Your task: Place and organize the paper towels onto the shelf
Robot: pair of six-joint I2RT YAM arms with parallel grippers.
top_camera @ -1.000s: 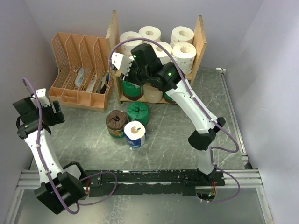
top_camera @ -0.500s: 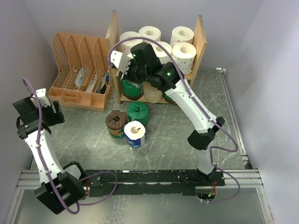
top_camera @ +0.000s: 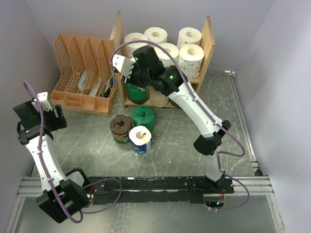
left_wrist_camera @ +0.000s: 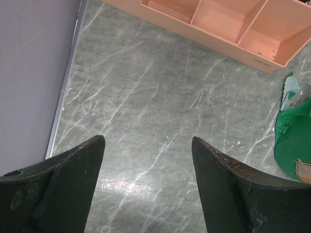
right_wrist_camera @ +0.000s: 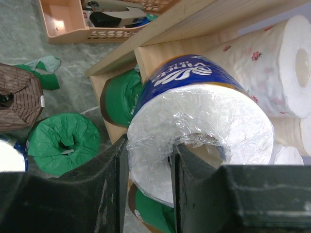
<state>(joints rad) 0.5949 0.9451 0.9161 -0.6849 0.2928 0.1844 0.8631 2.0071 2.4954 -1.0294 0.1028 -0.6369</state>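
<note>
R claw (right_wrist_camera: pixel 148 150) is closed down on a blue-wrapped paper towel roll (right_wrist_camera: pixel 194 82). It pinches the roll's wall, one finger outside and the other at the centre hole. I've got the roll up at the near-left corner of the wooden shelf (top_camera: pixel 210 39), just beside the left side panel and above a green roll (right_wrist_camera: pixel 119 97) on the lower tier. Can't tell whether it touches the upper tier.

The upper tier holds white rolls (top_camera: pixel 189 36) standing on end, hole up; one with a small flower print (right_wrist_camera: pixel 252 53) sits just right of the held roll. On the lower tier a cream roll (top_camera: pixel 158 97) sits right of the green one.

Three rolls stand on the bench (top_camera: pixel 175 141) near the shelf front: a brown one (top_camera: pixel 120 125), a green one (top_camera: pixel 143 116) touching it on the right, and a blue-wrapped one w/ white top (top_camera: pixel 140 138) just nearer.

L claw (left_wrist_camera: pixel 146 141) is spread wide w/ nothing in it, hanging over bare bench at the left side, near the peach file organizer (left_wrist_camera: pixel 218 19).
</note>
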